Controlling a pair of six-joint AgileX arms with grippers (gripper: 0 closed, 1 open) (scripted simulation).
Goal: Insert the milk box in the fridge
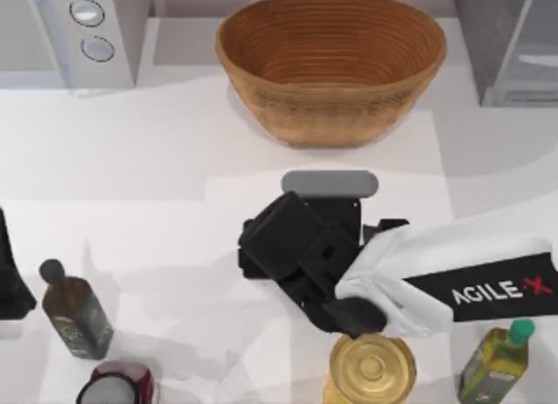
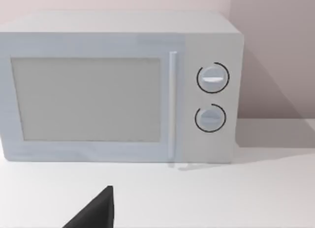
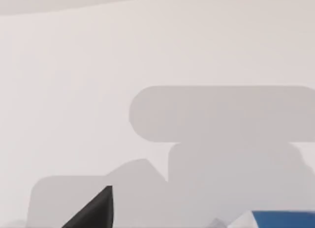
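Right now your right claw (image 1: pixel 288 247) hangs mid-tabletop (image 1: pixel 157 160), spread can't be told. Milk box (image 3: pixel 283 219): just a blue corner beneath it in the wrist view. Probably light, stiff card; grip the flat sides gently (thin walls dent). Arm reads "AGILE X". Fridge (image 1: pixel 510 42) sits back-right.

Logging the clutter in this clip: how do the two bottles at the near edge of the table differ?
The dark bottle stands near the table's left side and is dark olive with a black round stopper. The yellow bottle stands near the right side, is yellow-green and see-through, and has a green cap. The right arm's white link reaches in just above the yellow bottle; nothing is near the dark one. Both are upright.
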